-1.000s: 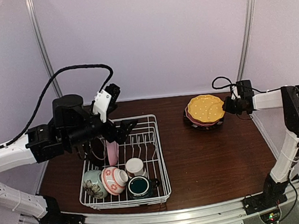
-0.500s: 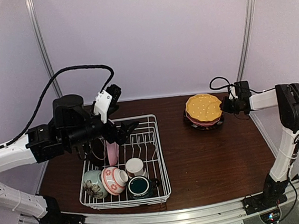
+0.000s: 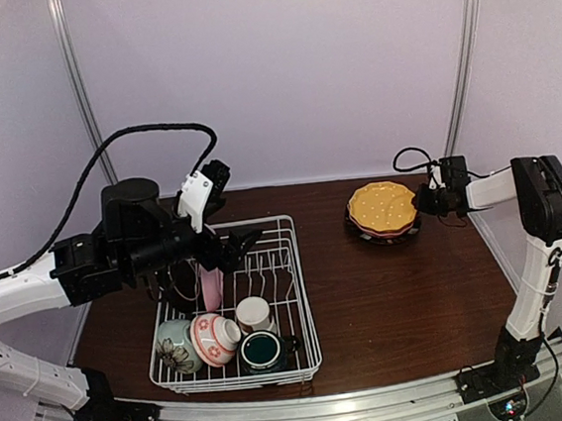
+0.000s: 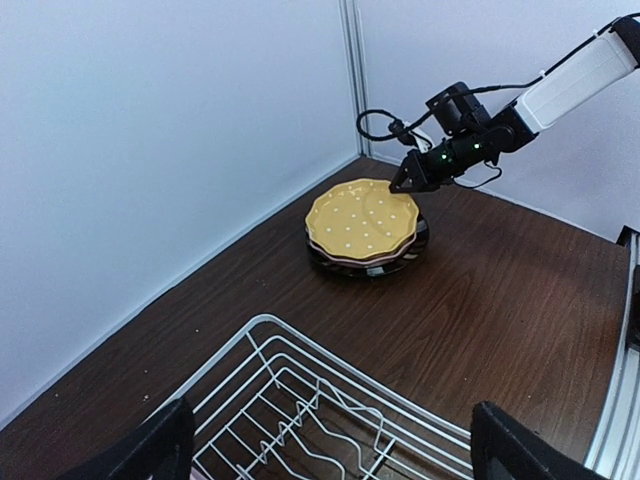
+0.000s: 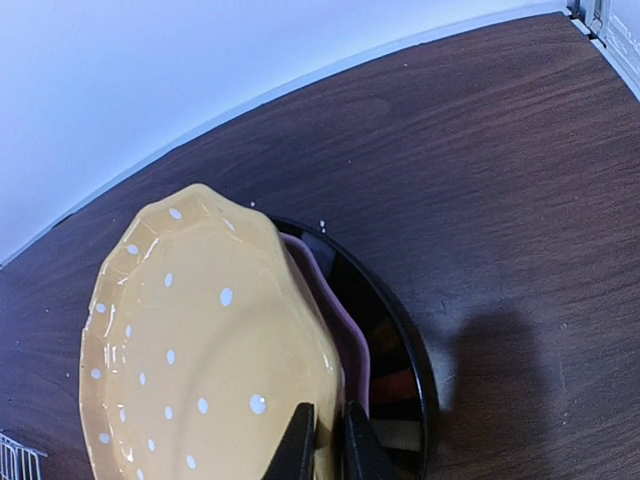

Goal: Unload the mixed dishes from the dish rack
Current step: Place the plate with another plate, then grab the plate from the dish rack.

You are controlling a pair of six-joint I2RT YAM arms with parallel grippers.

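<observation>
Compared with a second ago, the yellow-orange dotted plate (image 3: 382,207) has come down from a slight tilt. It now lies flat on top of a pink plate (image 5: 352,352) and a black plate (image 5: 405,340), stacked at the far right of the counter (image 3: 419,297). The right gripper (image 3: 427,200) has shifted a little leftward with it. Its fingers (image 5: 296,442) stand pinched almost together across the dotted plate's right rim, with only a slim gap between them.

The left gripper (image 3: 233,247) has not moved. It hovers above the back left of the dish rack (image 3: 307,307), and its fingers (image 4: 150,450) are spread wide and hold nothing.

The rack's load is as it was:
- An upright pink plate (image 3: 211,285) stands in the tines, beside something dark under the arm.
- A pale-green floral bowl (image 3: 178,348), a pink-white floral bowl (image 3: 214,338), a small white cup (image 3: 254,315) and a teal mug (image 3: 263,352) are crowded at the near end.

The rack sits on the left half of the counter, well apart from the plate stack.
</observation>
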